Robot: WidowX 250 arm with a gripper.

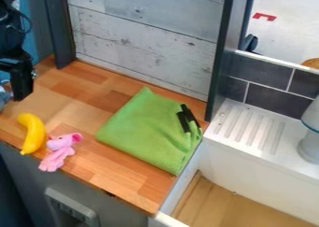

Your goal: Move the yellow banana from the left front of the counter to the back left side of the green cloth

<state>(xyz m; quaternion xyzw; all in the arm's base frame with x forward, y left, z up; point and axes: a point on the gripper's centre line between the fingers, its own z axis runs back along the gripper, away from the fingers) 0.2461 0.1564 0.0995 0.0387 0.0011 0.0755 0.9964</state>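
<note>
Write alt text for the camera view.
A yellow banana and a pink plush toy lie on a wooden counter, left of a green cloth topped by two black sticklike items. A black robot arm shows at upper left, a white sink at right.

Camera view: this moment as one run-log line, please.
arm upper left | banana beside pink toy | two black items on green cloth | wooden counter beneath

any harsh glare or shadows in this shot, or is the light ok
Camera view: light looks soft and fairly even across the wooden counter, with no harsh glare on the banana or green cloth; the black arm is dark enough to hide detail
</note>
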